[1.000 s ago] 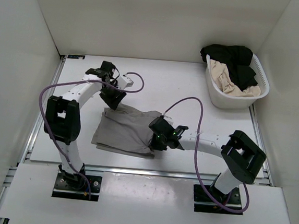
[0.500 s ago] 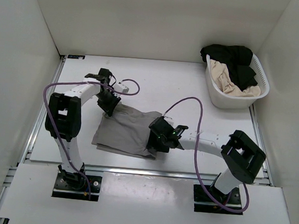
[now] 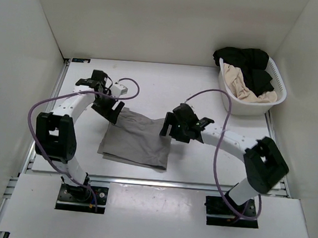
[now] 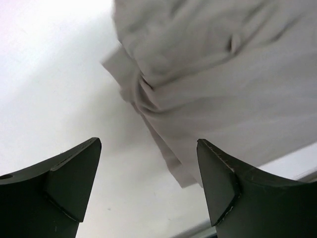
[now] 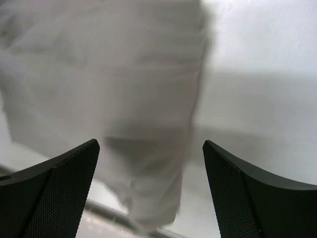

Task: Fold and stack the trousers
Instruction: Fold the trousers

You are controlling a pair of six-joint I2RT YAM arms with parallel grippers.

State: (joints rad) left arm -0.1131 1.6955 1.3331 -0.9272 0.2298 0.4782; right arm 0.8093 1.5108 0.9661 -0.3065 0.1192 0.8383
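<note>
Grey trousers (image 3: 136,139), between left hand (image 3: 111,112), right hand (image 3: 167,129)

The left gripper (image 3: 110,112) hovers left of centre, jaws spread wide. The right gripper (image 3: 168,129) hangs mid-scene, pointing left, jaws equally parted.

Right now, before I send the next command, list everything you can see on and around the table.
trousers: one, grey, folded, lying on the near middle of the table
basket: one, white, far right corner of the table
black garment: one, black, heaped at the basket's far end, hanging over its rim
beige garment: one, beige, inside the basket, nearer than the black one
table: one, white, white panels around it
cables: two, purple, one looping off each arm
left gripper: one, black fingers, open and empty, over the trousers' far left corner
right gripper: one, black fingers, open and empty, over the trousers' right edge
</note>
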